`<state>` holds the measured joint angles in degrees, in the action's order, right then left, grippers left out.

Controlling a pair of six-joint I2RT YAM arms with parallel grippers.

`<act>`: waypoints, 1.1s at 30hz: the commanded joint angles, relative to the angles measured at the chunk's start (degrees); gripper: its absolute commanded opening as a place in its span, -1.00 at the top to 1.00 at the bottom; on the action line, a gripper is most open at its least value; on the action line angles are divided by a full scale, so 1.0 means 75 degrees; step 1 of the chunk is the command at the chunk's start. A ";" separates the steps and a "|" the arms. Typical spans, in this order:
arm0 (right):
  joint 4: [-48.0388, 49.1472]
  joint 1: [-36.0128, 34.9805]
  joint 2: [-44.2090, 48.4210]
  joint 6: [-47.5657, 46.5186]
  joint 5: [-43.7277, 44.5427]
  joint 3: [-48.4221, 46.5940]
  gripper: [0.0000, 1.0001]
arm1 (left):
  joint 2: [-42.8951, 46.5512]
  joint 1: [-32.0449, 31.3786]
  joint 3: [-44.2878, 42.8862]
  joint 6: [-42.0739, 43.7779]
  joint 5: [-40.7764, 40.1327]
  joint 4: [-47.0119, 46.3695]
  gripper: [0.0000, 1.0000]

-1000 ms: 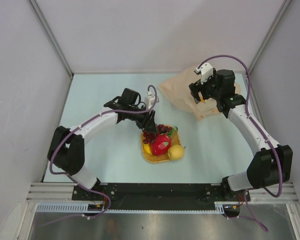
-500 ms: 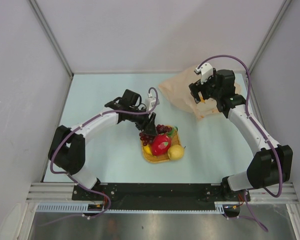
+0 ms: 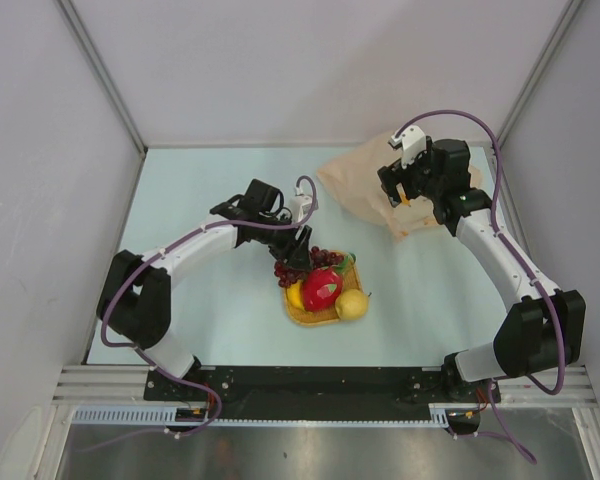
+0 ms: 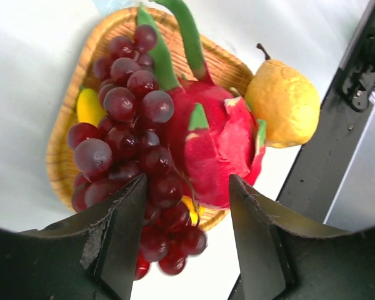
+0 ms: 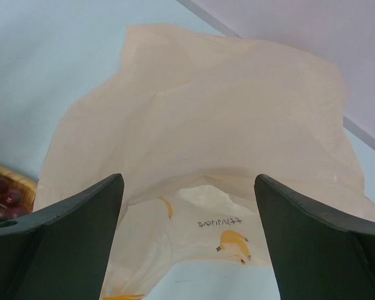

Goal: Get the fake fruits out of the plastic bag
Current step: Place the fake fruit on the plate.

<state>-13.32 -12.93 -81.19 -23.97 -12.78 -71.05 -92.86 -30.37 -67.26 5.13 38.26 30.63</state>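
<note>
The fake fruits lie in an orange woven tray [image 3: 302, 316]: a red fruit with green tips [image 3: 322, 288], a round yellow one [image 3: 352, 304], a yellow banana [image 3: 294, 296] and dark red grapes [image 3: 318, 258]. My left gripper [image 3: 298, 252] hangs just above the tray's far left side. In the left wrist view it [image 4: 187, 231] is open, its jaws either side of the lower grapes [image 4: 125, 94] without closing on them. The plastic bag [image 3: 355, 180] lies crumpled at the far right. My right gripper [image 3: 400, 192] is open and empty above the bag [image 5: 237, 112].
In the left wrist view the red fruit [image 4: 219, 144], yellow fruit [image 4: 284, 103] and banana [image 4: 89, 106] fill the tray [image 4: 56, 162]. The black rail at the table's near edge runs just this side of the tray. The tray's corner [image 5: 12, 178] shows at the left of the right wrist view.
My left gripper has shifted slightly left over the tray, and the grape bunch now spreads a little further left. The right arm has not moved.
</note>
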 commanded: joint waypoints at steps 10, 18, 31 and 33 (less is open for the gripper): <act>0.0276 0.0013 0.0208 0.0078 -0.0031 0.0027 -0.82 | -0.0123 -0.0029 -0.0032 0.0149 -0.0753 -0.0077 -0.18; 0.0241 0.0036 0.0185 0.0090 -0.0066 0.0039 -0.82 | -0.0158 -0.0029 -0.0066 0.0242 -0.0648 -0.0124 0.76; 0.0265 0.0036 0.0184 0.0078 -0.0054 0.0028 -0.82 | -0.0111 -0.0017 -0.0066 0.0242 -0.0613 -0.0053 1.00; 0.0265 0.0059 0.0184 0.0078 -0.0054 0.0039 -0.82 | -0.0018 -0.0017 -0.0195 0.0231 -0.0543 -0.0006 1.00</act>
<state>-13.34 -12.88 -81.19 -23.99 -12.80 -71.02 -94.39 -30.37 -67.26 6.09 33.12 30.63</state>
